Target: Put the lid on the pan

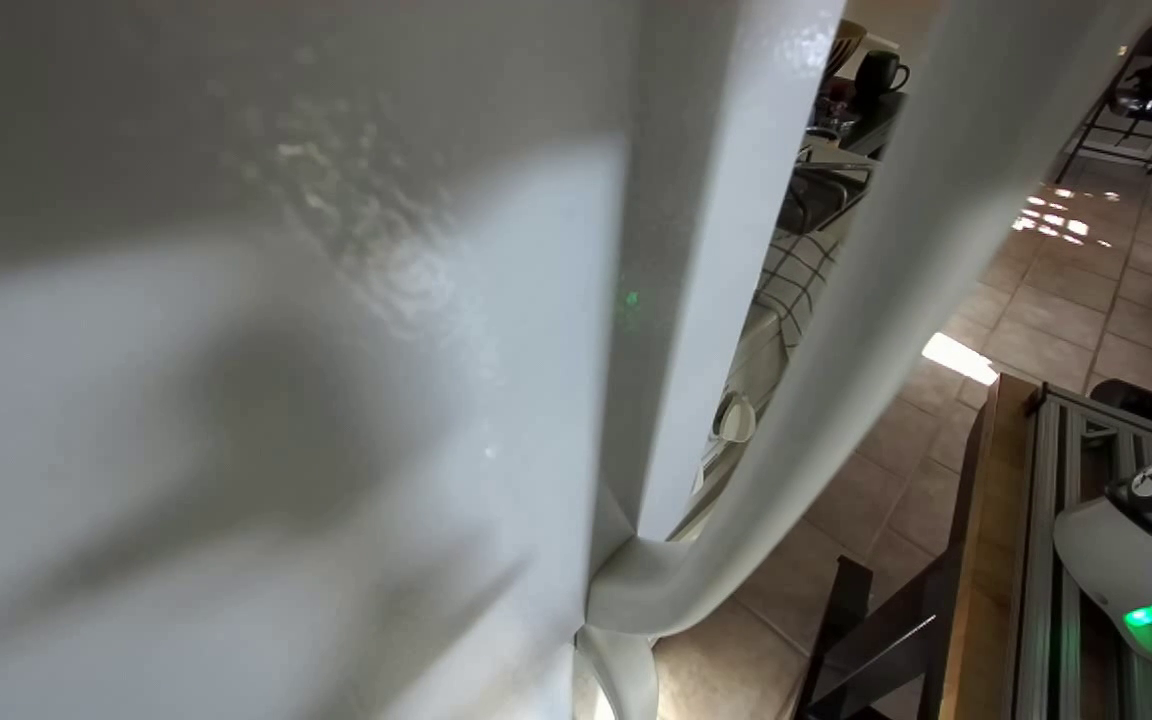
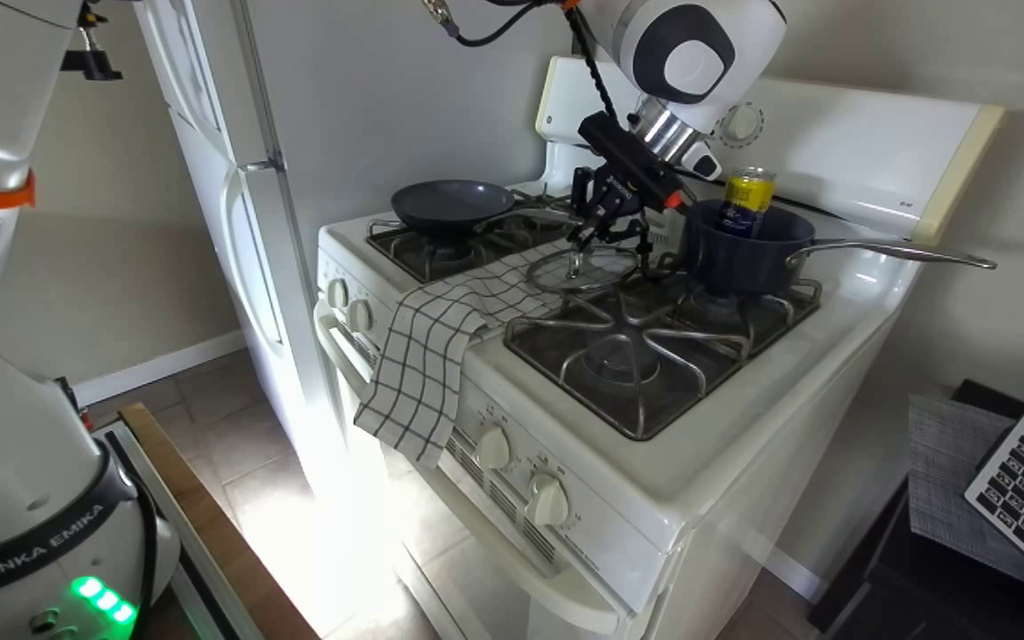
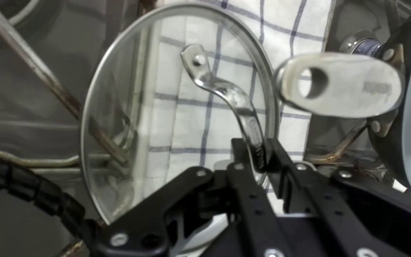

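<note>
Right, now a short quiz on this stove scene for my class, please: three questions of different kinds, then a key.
1. Fill the gap: in the wrist view, the claw straddles the ____ of the lid.
2. Pick one. Under the lid lies: a) a keyboard; b) a towel; c) a mug.
3. True or false: the skillet has no lid on.

Key: 1 handle; 2 b; 3 true.
</note>
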